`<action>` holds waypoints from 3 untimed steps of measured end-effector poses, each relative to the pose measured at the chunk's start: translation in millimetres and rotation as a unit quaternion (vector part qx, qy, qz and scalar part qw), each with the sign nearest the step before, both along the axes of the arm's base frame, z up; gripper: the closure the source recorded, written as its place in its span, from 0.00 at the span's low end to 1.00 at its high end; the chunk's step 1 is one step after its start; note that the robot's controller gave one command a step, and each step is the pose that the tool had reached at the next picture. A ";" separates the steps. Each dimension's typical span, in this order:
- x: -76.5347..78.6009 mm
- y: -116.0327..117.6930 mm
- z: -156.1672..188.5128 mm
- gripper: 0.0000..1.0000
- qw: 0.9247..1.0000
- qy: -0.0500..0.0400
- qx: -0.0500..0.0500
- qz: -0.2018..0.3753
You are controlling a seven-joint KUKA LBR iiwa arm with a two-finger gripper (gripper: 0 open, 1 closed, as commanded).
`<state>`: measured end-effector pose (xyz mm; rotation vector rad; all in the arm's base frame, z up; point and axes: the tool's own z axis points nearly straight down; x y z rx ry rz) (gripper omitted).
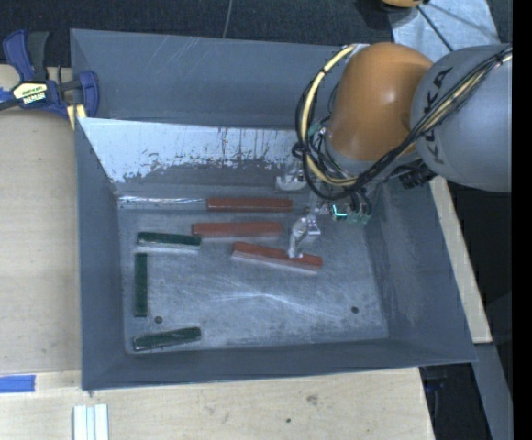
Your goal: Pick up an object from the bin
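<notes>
Six slim sticks lie on the floor of a grey metal bin (96, 273), three dark green and three reddish-brown. At the left, one green stick (168, 239) lies level, a second green stick (141, 284) lies front-to-back just below it, and a third green stick (167, 338) rests near the front wall. In the middle, the reddish-brown ones are stacked in a loose column: the top stick (249, 205), the middle stick (238, 230) and the lowest stick (277, 257), which is tilted. At the right, the gripper (301, 242) hangs low over the lowest stick's right end, below the arm's orange cover (381, 99); whether it is released or clenched cannot be told.
</notes>
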<state>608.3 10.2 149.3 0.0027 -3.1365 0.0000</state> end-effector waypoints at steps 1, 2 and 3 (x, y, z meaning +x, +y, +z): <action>2.0 0.0 4.6 0.00 1.000 -0.004 0.000 0.000; 12.7 57.4 -59.4 0.00 1.000 -0.007 0.000 -0.027; 12.5 65.8 -68.5 0.00 1.000 -0.006 0.000 -0.029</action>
